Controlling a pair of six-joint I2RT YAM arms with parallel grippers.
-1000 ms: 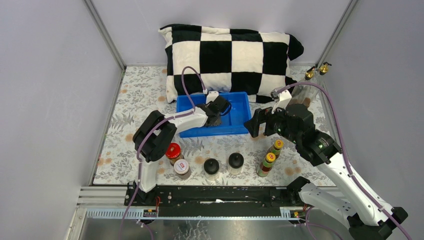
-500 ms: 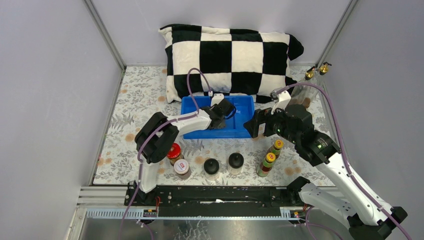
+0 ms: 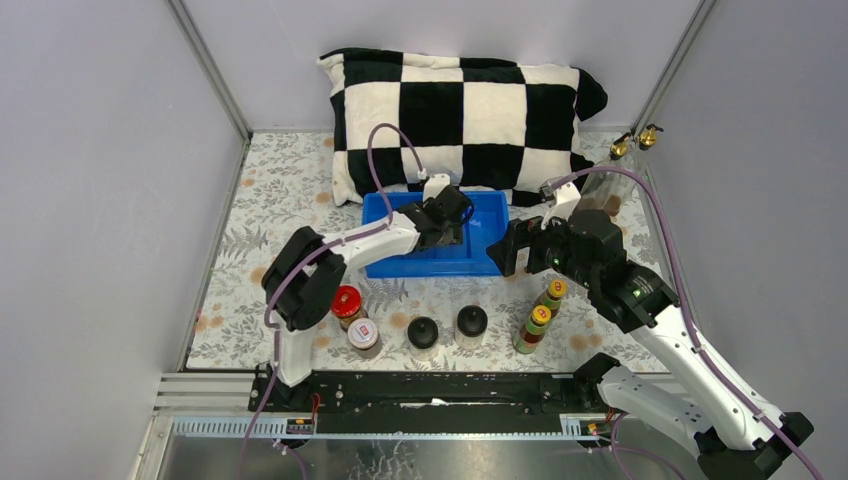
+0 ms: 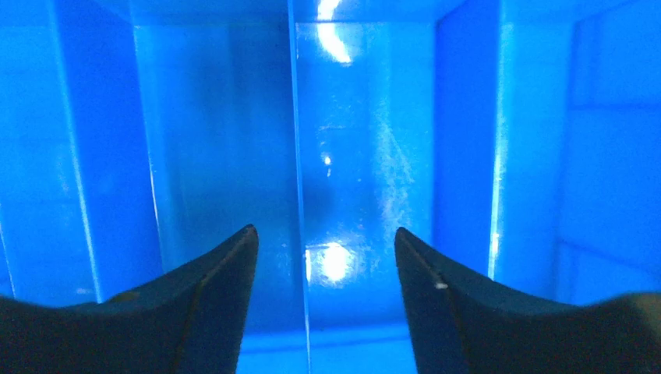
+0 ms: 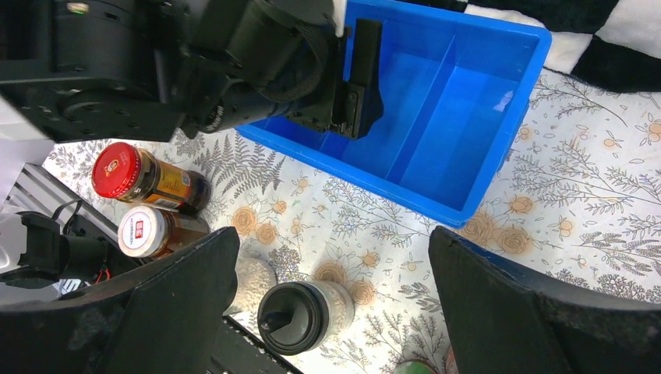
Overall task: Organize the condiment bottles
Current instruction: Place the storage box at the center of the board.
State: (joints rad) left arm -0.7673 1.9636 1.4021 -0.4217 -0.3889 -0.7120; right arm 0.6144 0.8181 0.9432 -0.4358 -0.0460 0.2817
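Observation:
The condiment bottles stand along the near edge: a red-lidded jar (image 3: pixel 346 301), a white-lidded jar (image 3: pixel 363 334), two black-capped jars (image 3: pixel 423 332) (image 3: pixel 471 321) and two yellow-capped sauce bottles (image 3: pixel 539 320) (image 3: pixel 553 291). Two gold-spouted bottles (image 3: pixel 620 147) stand in the far right corner. My left gripper (image 4: pixel 323 231) is open inside the blue tray (image 3: pixel 480 262), its fingers on either side of the thin divider (image 4: pixel 296 156), not gripping it. My right gripper (image 5: pixel 333 241) hangs open and empty above one black-capped jar (image 5: pixel 300 315), in front of the tray's right corner.
A black-and-white checked pillow (image 3: pixel 460 100) lies right behind the tray. Grey walls close in left, right and back. The arms' black base rail (image 3: pixel 430 388) runs just in front of the row of jars. The floral cloth (image 3: pixel 280 190) covers the table.
The blue tray and my left gripper have shifted a little to the right. The left jaws have come apart. The right arm has barely moved.

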